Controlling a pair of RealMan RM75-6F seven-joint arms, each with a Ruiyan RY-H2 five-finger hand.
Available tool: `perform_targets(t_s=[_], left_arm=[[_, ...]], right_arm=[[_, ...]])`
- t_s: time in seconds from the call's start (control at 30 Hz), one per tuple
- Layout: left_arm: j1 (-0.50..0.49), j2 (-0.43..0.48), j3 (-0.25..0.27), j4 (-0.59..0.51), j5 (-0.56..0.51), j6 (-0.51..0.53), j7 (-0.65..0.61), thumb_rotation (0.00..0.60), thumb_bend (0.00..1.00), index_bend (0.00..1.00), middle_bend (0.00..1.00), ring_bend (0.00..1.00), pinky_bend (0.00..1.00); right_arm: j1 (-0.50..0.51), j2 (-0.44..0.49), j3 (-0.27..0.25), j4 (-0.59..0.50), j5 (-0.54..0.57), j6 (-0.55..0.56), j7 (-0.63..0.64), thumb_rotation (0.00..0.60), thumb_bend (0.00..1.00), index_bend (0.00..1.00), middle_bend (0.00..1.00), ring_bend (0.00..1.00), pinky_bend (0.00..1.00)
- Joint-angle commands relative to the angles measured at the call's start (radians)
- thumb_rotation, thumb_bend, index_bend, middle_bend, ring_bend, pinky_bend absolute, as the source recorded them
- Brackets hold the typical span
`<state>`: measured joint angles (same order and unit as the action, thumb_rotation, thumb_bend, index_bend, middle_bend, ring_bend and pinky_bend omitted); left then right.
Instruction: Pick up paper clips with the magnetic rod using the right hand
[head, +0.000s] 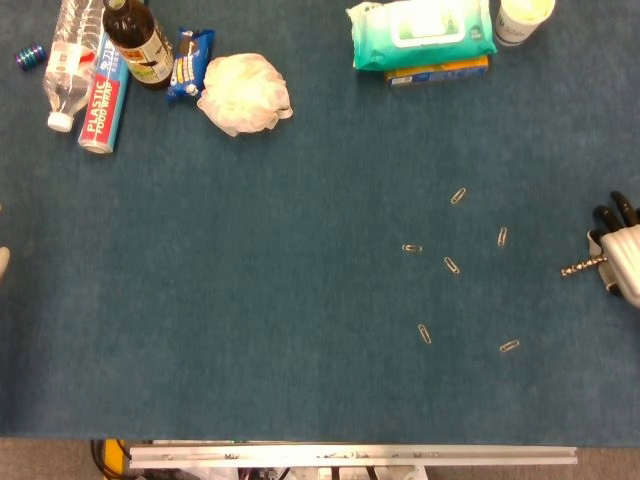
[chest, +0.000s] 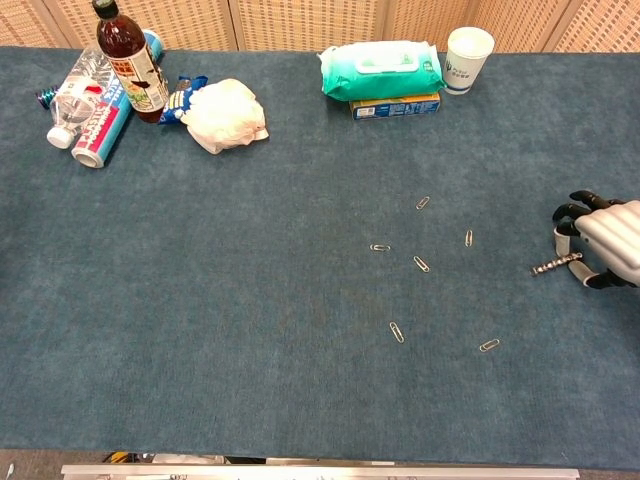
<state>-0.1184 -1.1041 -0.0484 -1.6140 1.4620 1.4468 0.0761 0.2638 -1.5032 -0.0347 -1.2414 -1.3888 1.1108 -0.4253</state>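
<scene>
At three o'clock on the blue carpeted tabletop, the right robot hand has its light-coloured thumb and finger tips pinching a short metallic magnetic rod, whose tip points toward nine o'clock; six small silver wire paper clips lie scattered near it, apart from the rod; the left robot hand is barely a sliver at the nine o'clock edge of the head view, so I cannot tell its state; a white paper cup stands at one o'clock.
</scene>
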Motion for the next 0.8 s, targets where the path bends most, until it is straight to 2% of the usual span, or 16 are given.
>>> perform_targets(t_s=[0.03,0.4,0.8], left_arm=[[0.000,0.000,0.000,0.000,-0.001,0.000,0.000,0.600,0.26,0.37,0.33,0.29,0.54],[-0.002,-0.002,-0.002,-0.001,-0.006,-0.004,0.006,0.600,0.26,0.37,0.33,0.29,0.54],[0.002,0.002,-0.003,-0.003,-0.007,0.002,-0.004,0.600,0.26,0.37,0.33,0.29,0.54]], right_arm=[[-0.009,0.018,-0.006,-0.026,-0.022,0.030,0.013,0.600,0.38,0.52,0.26,0.07,0.27],[-0.038,0.082,-0.024,-0.108,-0.095,0.124,0.047,0.600,0.39,0.52,0.26,0.07,0.27],[-0.045,0.100,-0.031,-0.147,-0.136,0.153,0.042,0.600,0.39,0.52,0.26,0.07,0.27]])
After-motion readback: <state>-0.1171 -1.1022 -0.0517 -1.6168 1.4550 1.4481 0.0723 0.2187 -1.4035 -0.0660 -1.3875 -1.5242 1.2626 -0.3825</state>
